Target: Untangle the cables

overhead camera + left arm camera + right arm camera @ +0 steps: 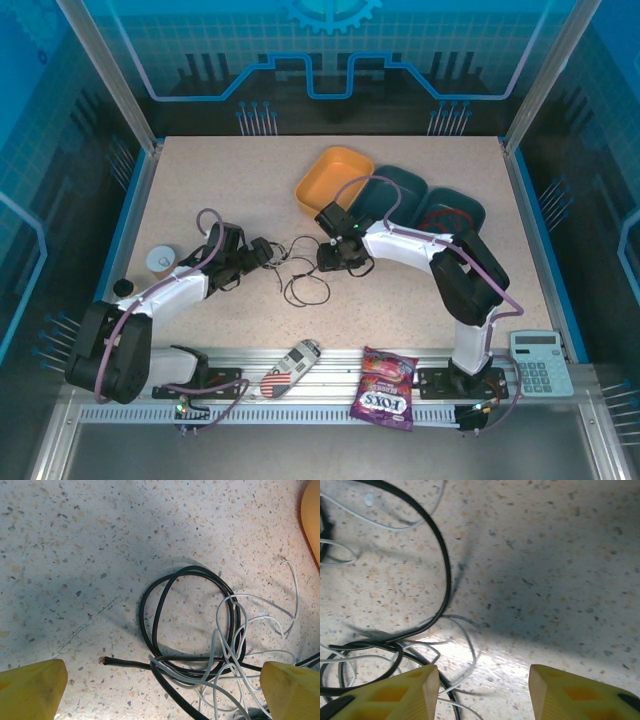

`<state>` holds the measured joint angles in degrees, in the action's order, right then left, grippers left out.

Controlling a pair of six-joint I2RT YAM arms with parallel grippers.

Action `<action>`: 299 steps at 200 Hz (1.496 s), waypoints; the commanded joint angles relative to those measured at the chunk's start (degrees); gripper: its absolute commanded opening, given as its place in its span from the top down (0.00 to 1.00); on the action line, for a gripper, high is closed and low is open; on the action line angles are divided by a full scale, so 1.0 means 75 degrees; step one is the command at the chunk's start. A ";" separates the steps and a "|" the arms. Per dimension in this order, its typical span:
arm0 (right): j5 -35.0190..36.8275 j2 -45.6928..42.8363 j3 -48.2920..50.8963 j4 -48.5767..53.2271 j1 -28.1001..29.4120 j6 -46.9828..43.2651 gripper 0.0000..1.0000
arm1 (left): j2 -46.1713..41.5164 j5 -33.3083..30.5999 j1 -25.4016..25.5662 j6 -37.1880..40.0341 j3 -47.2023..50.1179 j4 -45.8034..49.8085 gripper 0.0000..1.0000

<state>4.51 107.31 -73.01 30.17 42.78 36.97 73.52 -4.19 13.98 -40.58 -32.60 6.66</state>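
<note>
The speckled desk carries two white arms. The left arm and the right arm both reach in toward the middle. At the far side stand three bowls in a touching row: one orange bowl and two dark teal bowls. On the rail at the near edge are one purple sweet bag, one calculator at the right and one flag-patterned object whose kind I cannot tell. One paper cup stands near the left edge.

Three cables can be counted. The red cable lies coiled in the rightmost teal bowl, well apart from the other two. The black cable and the white cable lie on the bare desk between the two arms, their loops crossing over each other. One bare end of the black one points out to the side.

The left fingers stand wide apart above this tangle and clamp nothing. The right fingers are also apart, with bare desk between them. A black loop and white strands pass just beside one of them.
</note>
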 commanded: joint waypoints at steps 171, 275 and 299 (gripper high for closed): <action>-0.0370 -0.0470 0.0284 -0.0462 0.0051 -0.1104 0.43 | -0.0273 0.0141 -0.0073 0.0006 0.0169 0.0114 0.01; -0.0066 -0.0021 0.0050 -0.0199 0.0120 -0.1342 0.89 | -0.0391 0.0313 -0.0071 0.0022 0.0221 0.0041 0.02; 0.0475 -0.0491 -0.0031 0.0031 0.0277 -0.1475 1.00 | -0.0480 0.0441 -0.0077 0.0010 0.0290 -0.0133 0.17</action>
<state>3.92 107.35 -71.57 27.70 43.33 27.09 71.88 -2.96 13.98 -40.66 -31.75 6.79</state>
